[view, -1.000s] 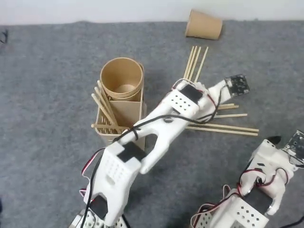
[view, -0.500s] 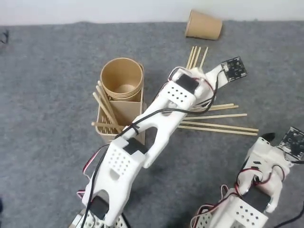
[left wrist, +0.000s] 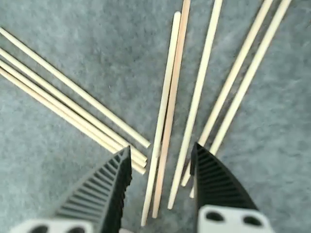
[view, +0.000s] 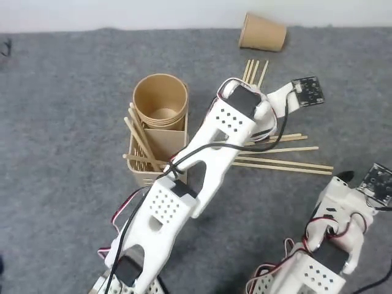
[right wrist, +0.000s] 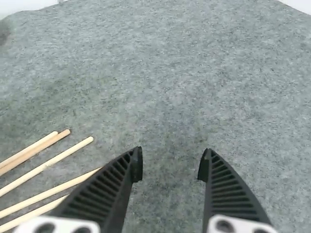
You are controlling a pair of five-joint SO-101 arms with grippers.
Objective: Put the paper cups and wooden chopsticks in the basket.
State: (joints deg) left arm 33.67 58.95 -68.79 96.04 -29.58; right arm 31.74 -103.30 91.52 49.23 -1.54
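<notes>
I'm at the chopstick pick: my left gripper (left wrist: 160, 148) hangs open over the loose wooden chopsticks (left wrist: 170, 97) on the mat (view: 61, 92), several between its jaws. Next, I judge, it must drop and close on them. The basket (view: 142, 176) holds stacked paper cups (view: 160, 101) and other chopsticks (view: 139, 138). A tipped cup (view: 262, 32) lies well apart. My right gripper (right wrist: 170, 158) is open, empty.

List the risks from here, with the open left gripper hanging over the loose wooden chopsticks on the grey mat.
1. Several pale wooden chopsticks lie close together under the open left gripper; closing may catch more than one or flick neighbours aside.
2. The small tan basket already holds stacked brown paper cups and leaning sticks; another load may jam or spill them.
3. The brown paper cup lying on its side may roll when touched.
</notes>
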